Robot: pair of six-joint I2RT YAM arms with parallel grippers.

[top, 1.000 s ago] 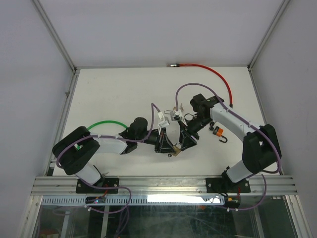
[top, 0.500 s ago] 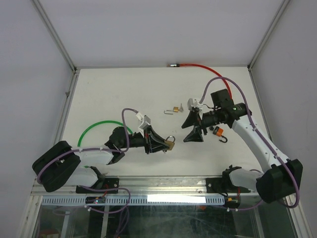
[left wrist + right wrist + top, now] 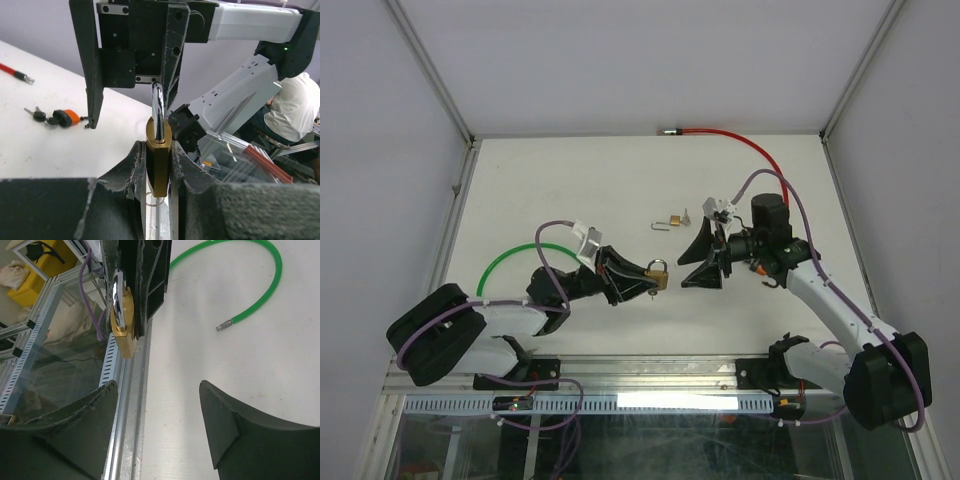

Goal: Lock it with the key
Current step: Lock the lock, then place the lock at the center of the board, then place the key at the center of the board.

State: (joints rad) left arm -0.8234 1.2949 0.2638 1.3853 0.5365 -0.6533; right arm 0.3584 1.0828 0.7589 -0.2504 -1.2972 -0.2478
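A brass padlock (image 3: 657, 272) with a silver shackle is clamped upright between the fingers of my left gripper (image 3: 646, 276), above the table's front middle. In the left wrist view the padlock (image 3: 159, 160) sits tight between both pads, and a thin wire ring (image 3: 159, 202) shows under its base. My right gripper (image 3: 704, 257) is open and empty, facing the padlock from the right with a gap between them. In the right wrist view the padlock (image 3: 123, 327) lies beyond my spread fingers (image 3: 80, 415). I can make out a key in the lock.
A small brass lock with metal pieces (image 3: 670, 221) lies on the table behind the grippers. An orange padlock with keys (image 3: 62, 118) lies by the right arm. A green cable (image 3: 525, 250) curves at the left, and a red cable (image 3: 745, 143) runs along the back edge.
Both grippers were together at the padlock near the front edge. They have since drawn apart: the left gripper holds the padlock further left and higher, and the right gripper has risen and opened wider.
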